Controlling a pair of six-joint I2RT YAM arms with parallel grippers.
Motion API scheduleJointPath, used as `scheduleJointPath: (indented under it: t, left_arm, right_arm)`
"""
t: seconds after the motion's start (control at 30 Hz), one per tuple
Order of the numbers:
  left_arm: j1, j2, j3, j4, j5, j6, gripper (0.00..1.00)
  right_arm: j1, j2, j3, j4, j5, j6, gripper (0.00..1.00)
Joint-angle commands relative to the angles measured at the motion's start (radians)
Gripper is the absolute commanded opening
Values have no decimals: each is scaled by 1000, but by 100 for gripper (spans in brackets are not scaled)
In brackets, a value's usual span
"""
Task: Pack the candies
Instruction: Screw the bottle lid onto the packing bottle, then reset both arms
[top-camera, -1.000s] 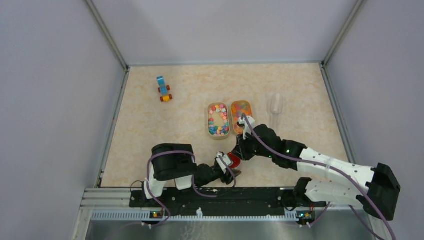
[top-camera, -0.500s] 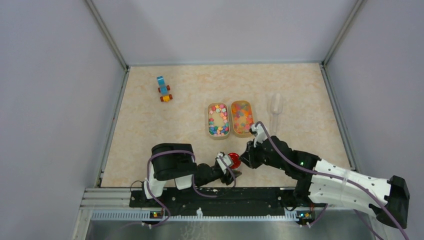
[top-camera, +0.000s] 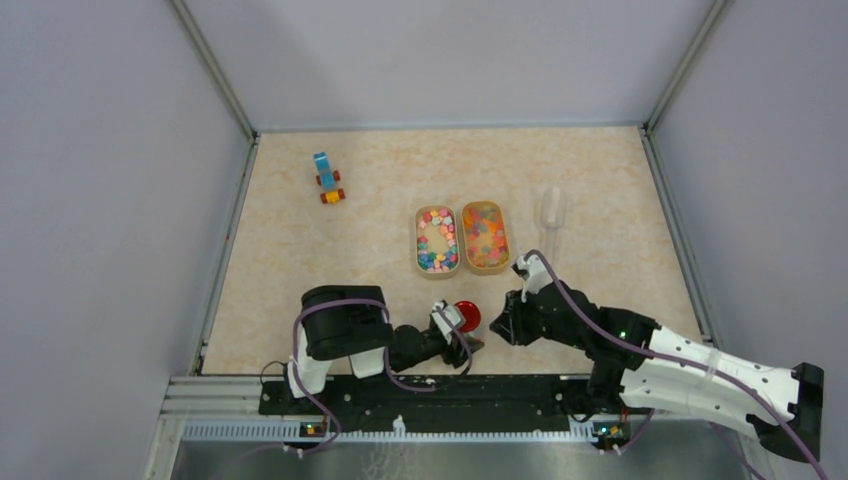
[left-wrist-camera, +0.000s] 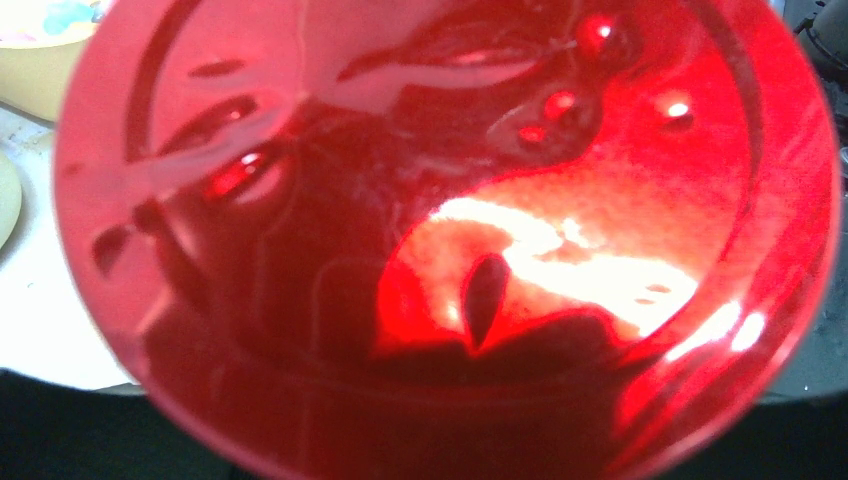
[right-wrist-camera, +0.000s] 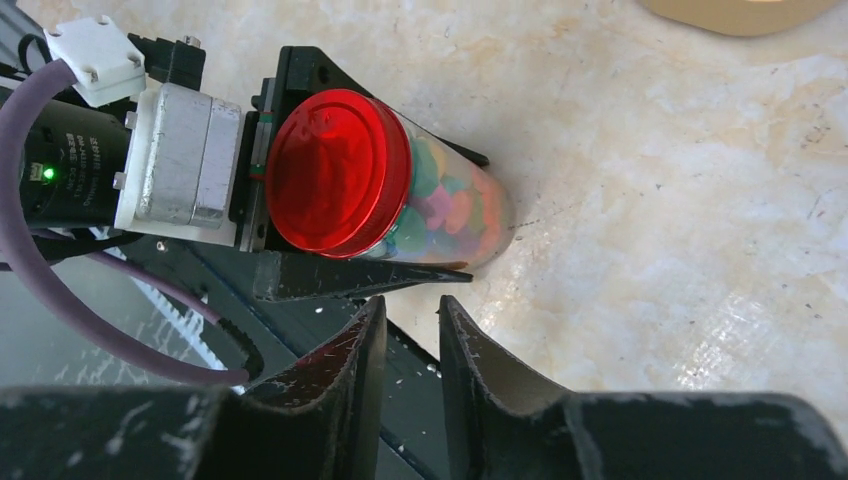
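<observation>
A clear jar full of multicoloured candies, closed by a round red lid, stands upright in my left gripper, which is shut on it near the table's front edge. The red lid fills the left wrist view and hides the left fingers. More candies lie in two tan oval trays. My right gripper is just right of the jar, not touching it. In the right wrist view the right gripper is empty, its jaws only a narrow gap apart.
A clear plastic scoop lies right of the trays. A blue-and-orange toy block vehicle stands at the far left. The black rail and arm bases run along the front edge. Grey walls enclose the table.
My right gripper has pulled back from the red lid, moving right and toward the front edge. The left gripper and the jar have stayed in place.
</observation>
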Motion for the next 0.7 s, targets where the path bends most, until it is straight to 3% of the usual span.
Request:
scheduleJointPath:
  t: [0.0,0.27,0.3,0.33,0.67]
  left_arm:
    - [10,-23,-2,-10,-31,-46,57]
    - [9,-42,54,-112,-46,-25,71]
    - [9,-41,56,-113,-42,-25,92]
    - [9,-41,55,-113,-40,-25,98]
    - [1,-60,41,-120,-31,-25,99]
  right_arm:
    - [8,-13,65,3,54,-2,27]
    - [7,-34,69,-13,60,-12,28]
    - [8,-42,70,-19,64,-12,28]
    - [7,-49,70,-23,67,-12,28]
    - [7,-94,89,-73,86,-13,28]
